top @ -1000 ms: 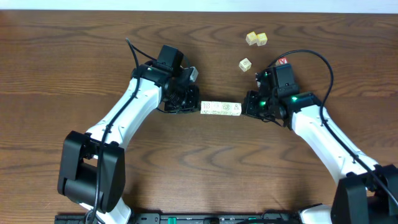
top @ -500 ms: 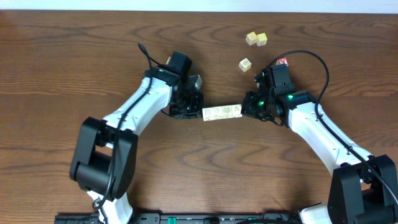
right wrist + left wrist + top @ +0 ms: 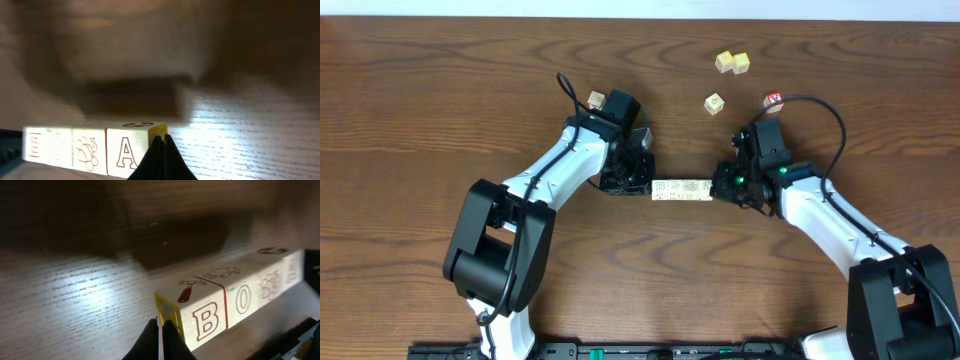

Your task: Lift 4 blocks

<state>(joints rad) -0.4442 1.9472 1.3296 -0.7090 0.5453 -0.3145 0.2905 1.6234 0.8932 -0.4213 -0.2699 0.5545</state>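
The blocks (image 3: 681, 189) are being squeezed endwise between the left tool (image 3: 647, 187) and the right tool (image 3: 718, 187). Each tool's fingers are being pressed together.

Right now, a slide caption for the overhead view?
Shut left gripper and right gripper clamp the row of blocks between them.

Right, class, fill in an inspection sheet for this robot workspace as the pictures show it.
Surface: dark brown wooden table.
Job's things: four white-faced wooden blocks in one row, end to end between two white arms.
Clutter: two pale yellow cubes together, third yellow cube apart, red-lettered cube, tan cube farther left.
Grippers: left gripper and right gripper, jaws shut, tips against the row's ends.
Cables: one black cable off each arm, clear of the blocks.
Surroundings: pale strip beyond the table's far edge.
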